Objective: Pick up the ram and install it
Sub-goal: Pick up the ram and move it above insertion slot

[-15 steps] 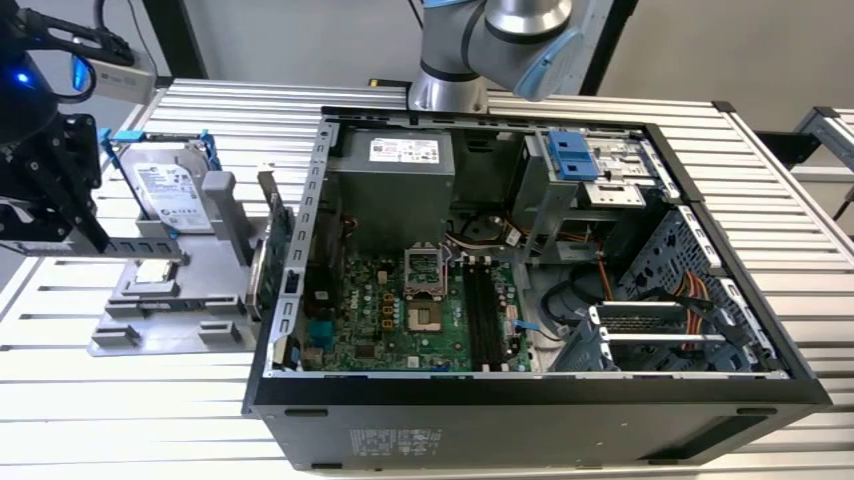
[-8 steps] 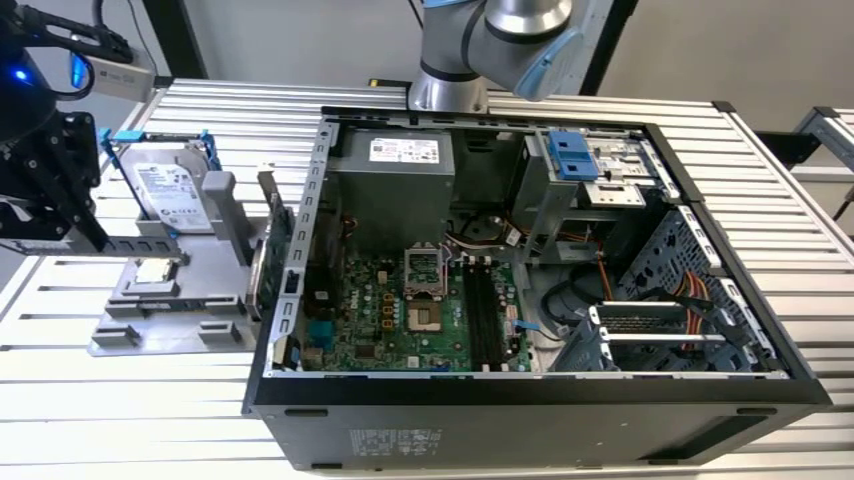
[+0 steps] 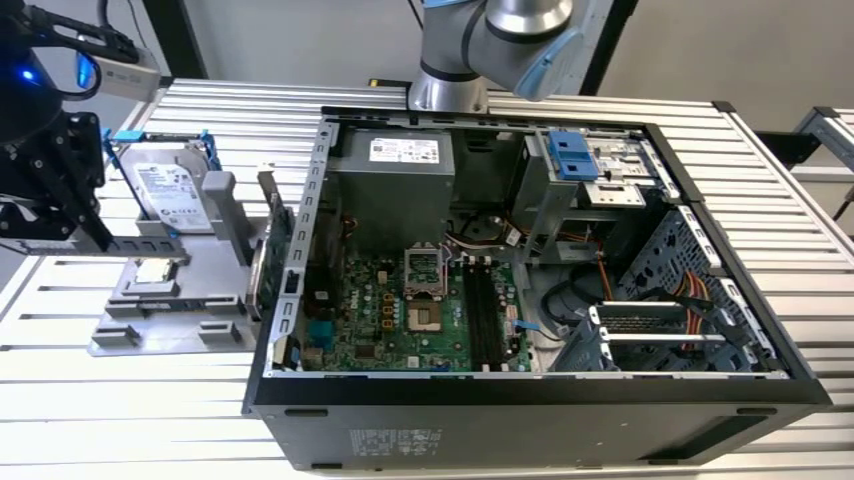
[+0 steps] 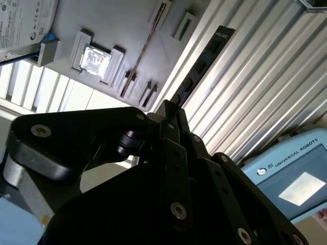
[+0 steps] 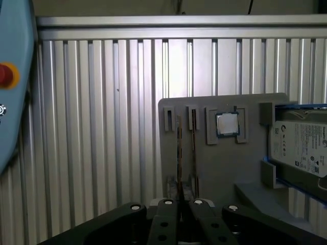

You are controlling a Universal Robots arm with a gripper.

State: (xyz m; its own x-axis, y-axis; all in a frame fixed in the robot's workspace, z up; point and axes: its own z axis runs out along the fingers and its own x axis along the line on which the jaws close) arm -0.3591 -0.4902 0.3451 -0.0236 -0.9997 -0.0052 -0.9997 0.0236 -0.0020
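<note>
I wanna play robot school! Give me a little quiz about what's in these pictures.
1. True or false: the computer case lies open, so the motherboard shows.
2. In the second wrist view, what sticks out from the tool? A) the ram B) a screwdriver C) a spoon
3. Fill in: the gray tray with the hard drive sits at the exterior view's ____ of the case.

Key: 1 true; 2 A; 3 left.
</note>
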